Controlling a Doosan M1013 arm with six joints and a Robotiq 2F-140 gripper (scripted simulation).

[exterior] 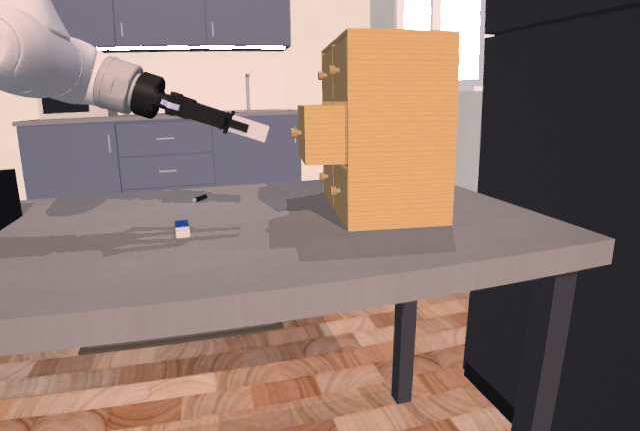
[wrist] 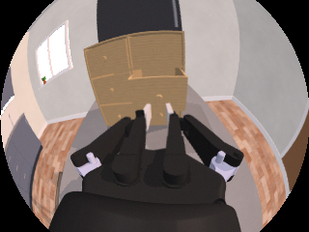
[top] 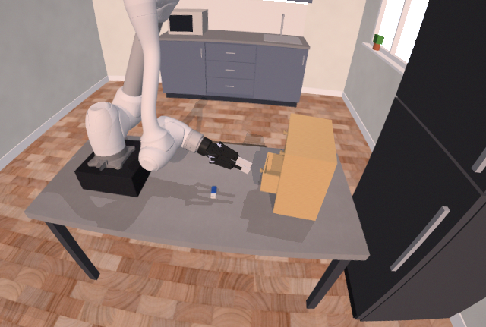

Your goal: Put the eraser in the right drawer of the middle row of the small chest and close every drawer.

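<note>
The eraser (top: 213,191) (exterior: 181,228), blue and white, lies on the table away from the chest's front. The wooden chest (top: 306,166) (exterior: 400,131) (wrist: 156,53) stands upright. Its right middle-row drawer (top: 269,183) (exterior: 324,134) (wrist: 145,92) is pulled partly out, roughly a third of the chest's depth, and looks level. The other drawers that show look pushed in. My gripper (top: 245,165) (exterior: 261,131) (wrist: 158,109) is a little open and empty, tilted down, in the air in front of the drawer's knob and apart from it. The drawer's floor is hidden.
A small black cylinder (exterior: 200,198) lies on the table (top: 188,233) (exterior: 232,276), farther back than the eraser. The arm's black base block (top: 109,182) is at the table's left. A dark fridge (top: 424,166) (exterior: 558,131) stands to the right of the chest, beyond the table's right edge.
</note>
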